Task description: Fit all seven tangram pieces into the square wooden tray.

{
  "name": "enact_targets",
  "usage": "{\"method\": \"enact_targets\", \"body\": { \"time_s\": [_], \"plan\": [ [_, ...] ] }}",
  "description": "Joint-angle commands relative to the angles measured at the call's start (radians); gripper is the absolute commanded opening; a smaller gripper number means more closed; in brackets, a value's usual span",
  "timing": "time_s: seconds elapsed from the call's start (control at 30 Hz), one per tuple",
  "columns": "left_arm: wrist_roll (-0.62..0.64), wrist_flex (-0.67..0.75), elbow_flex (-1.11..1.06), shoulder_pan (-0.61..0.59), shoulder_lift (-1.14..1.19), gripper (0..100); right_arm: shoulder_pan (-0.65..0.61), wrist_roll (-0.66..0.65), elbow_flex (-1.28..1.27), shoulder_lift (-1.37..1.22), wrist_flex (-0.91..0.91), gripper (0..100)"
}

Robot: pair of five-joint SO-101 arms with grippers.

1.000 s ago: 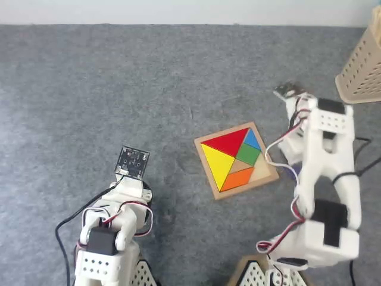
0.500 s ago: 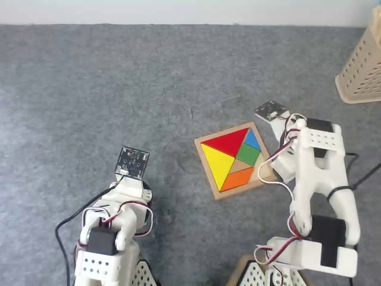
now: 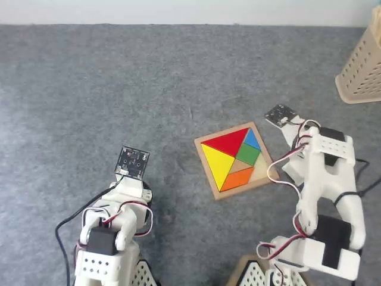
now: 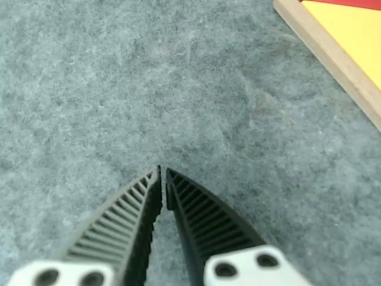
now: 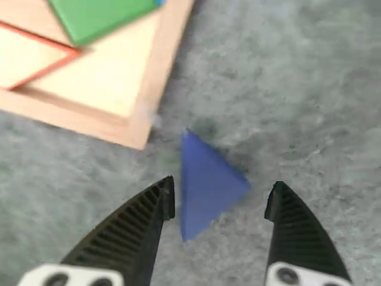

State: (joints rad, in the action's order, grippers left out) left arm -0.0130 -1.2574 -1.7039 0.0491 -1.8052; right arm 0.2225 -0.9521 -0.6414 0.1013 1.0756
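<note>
The step in hand looks like the pick-up of a last loose piece. The right jaws stand wide open with nothing in them, one on each side of a small blue triangle (image 5: 205, 182) that lies flat on the grey desk (image 3: 119, 83). The triangle sits just outside a corner of the square wooden tray (image 5: 161, 77), near it but not touching.

From above, the tray (image 3: 262, 169) is a little toward 4 o'clock from the middle of the desk. It holds the red triangle (image 3: 229, 143), yellow triangle (image 3: 217, 167), green piece (image 3: 247, 154) and orange piece (image 3: 238, 177). A pale bare patch (image 5: 101, 77) is left in the corner at 4 o'clock, beside the right arm (image 3: 324, 179).

The left jaws are closed to a sliver, empty, over bare desk at 7 o'clock.

Next, the right jaws would likely need to close on the triangle's edges, lift it, turn it to match the gap, and lower it in without nudging the seated pieces.
</note>
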Motion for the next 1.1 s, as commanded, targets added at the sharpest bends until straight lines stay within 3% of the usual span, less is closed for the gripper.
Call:
{"method": "enact_targets", "body": {
  "time_s": [0.0,0.47,0.73,0.9,1.07],
  "plan": [
    [0.008,-0.006,0.019,0.006,-0.021,1,0.021,-0.02,0.008,-0.025,-0.045,25.4],
    [0.008,-0.006,0.019,0.006,-0.021,1,0.024,-0.017,0.009,-0.143,-0.104,25.0],
    [0.008,-0.006,0.019,0.006,-0.021,1,0.025,-0.008,0.009,-0.14,-0.096,10.6],
    [0.008,-0.006,0.019,0.006,-0.021,1,0.025,0.098,0.063,-0.139,-0.07,10.2],
    [0.008,-0.006,0.019,0.006,-0.021,1,0.013,0.239,0.216,-0.139,0.074,10.1]
  ]
}}
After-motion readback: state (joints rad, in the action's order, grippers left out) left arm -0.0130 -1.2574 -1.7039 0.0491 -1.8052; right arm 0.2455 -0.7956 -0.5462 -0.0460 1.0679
